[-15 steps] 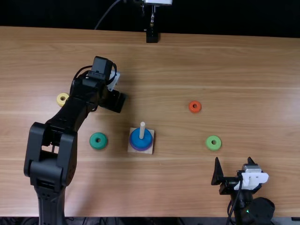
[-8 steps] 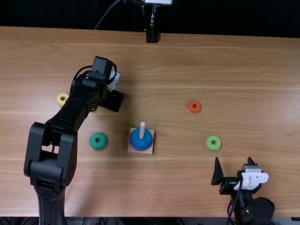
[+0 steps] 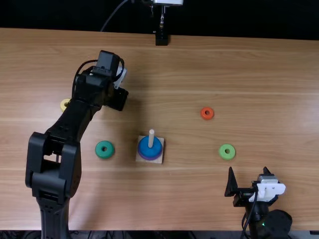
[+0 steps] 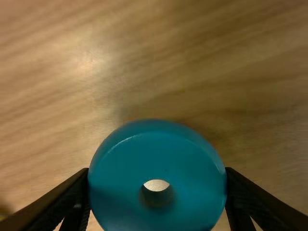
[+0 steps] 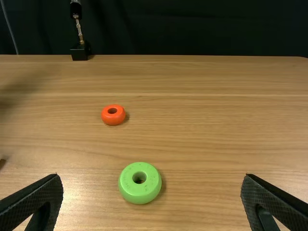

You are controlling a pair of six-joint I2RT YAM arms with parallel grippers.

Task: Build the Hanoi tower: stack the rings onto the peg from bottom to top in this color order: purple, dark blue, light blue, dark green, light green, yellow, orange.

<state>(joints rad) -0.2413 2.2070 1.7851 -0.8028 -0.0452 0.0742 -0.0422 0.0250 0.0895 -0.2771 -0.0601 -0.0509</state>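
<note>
Left wrist view: downward-pointing left claw [image 3: 117,99] clasps the light blue ring [image 4: 119,178].

No readable print or numbers anywhere

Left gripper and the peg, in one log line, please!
left gripper: holding round light blue ring | pale upright peg: round purple ring below round dark blue ring
</note>
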